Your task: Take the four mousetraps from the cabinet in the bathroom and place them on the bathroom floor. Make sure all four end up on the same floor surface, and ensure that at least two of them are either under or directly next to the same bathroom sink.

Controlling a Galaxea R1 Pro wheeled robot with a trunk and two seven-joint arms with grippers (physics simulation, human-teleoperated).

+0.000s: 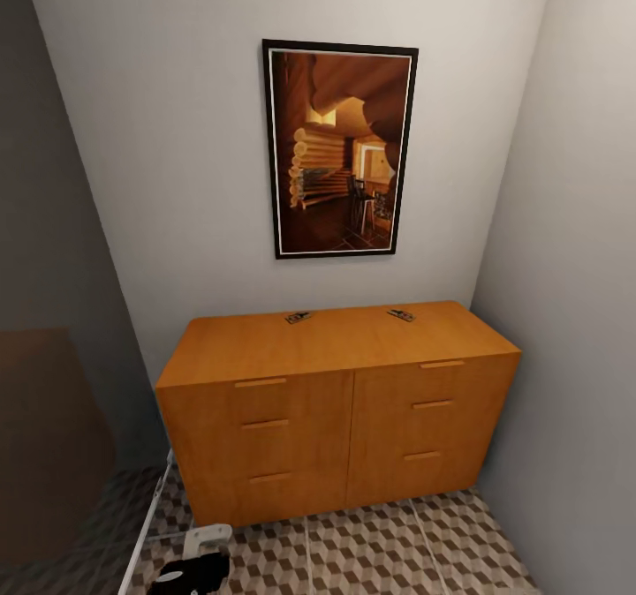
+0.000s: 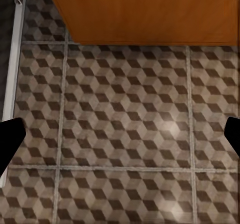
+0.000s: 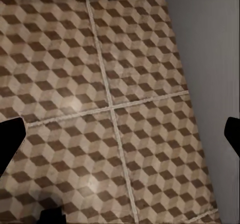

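The orange-brown cabinet [image 1: 336,401] stands against the back wall of a narrow alcove. Two small dark mousetraps lie on its flat top near the rear edge, one left of middle [image 1: 299,317] and one toward the right [image 1: 400,315]. Cube-patterned bathroom floor [image 1: 397,542] lies in front of it. In the left wrist view, my left gripper [image 2: 122,134] hangs open over bare tiles [image 2: 120,114], with the cabinet's base [image 2: 150,14] just ahead. My right gripper [image 3: 121,136] is open too, over tiles [image 3: 75,84] beside a grey wall [image 3: 210,59]. Part of my left arm [image 1: 199,568] shows at the bottom of the head view.
A framed brown picture [image 1: 340,149] hangs above the cabinet. Grey walls close in on both sides, the right one [image 1: 574,312] near the cabinet's end. A white threshold strip [image 1: 146,524] runs along the floor at the left, with a dark area [image 1: 53,418] beyond it.
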